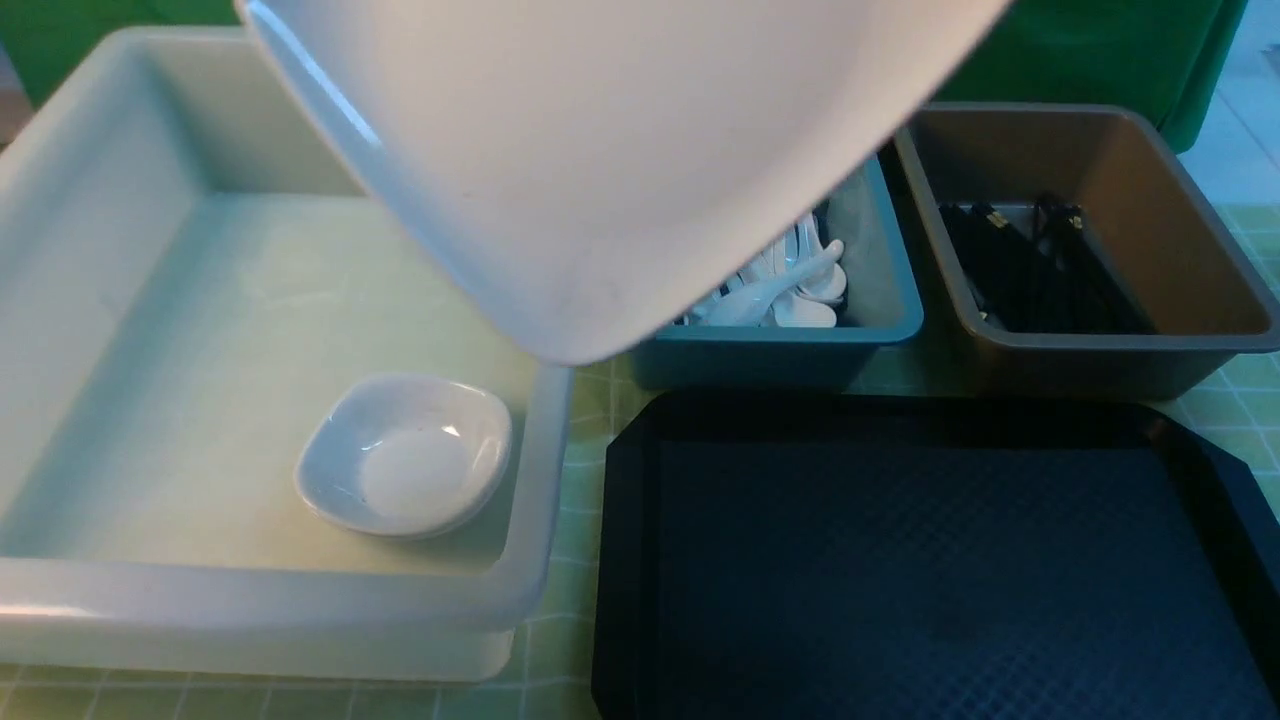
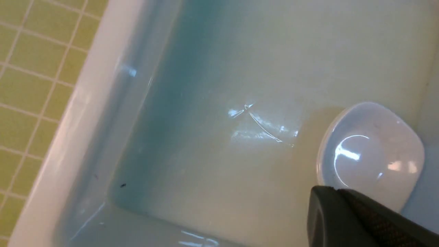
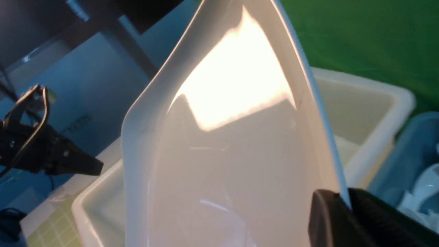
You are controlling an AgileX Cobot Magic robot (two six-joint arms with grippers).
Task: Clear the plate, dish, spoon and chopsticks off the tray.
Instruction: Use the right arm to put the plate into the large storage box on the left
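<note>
My right gripper is shut on the rim of the large white plate. It holds the plate tilted in the air. In the front view the plate fills the top centre, above the white tub's right side. The small white dish lies inside the white tub, near its front right corner. My left gripper hovers over the tub beside the dish, shut with nothing in it. The black tray shows nothing on its visible surface. White spoons lie in the teal tub. Black chopsticks lie in the brown tub.
The teal tub and the brown-grey tub stand side by side behind the tray. The white tub sits left of the tray on a green checked cloth. A green backdrop rises behind the tubs.
</note>
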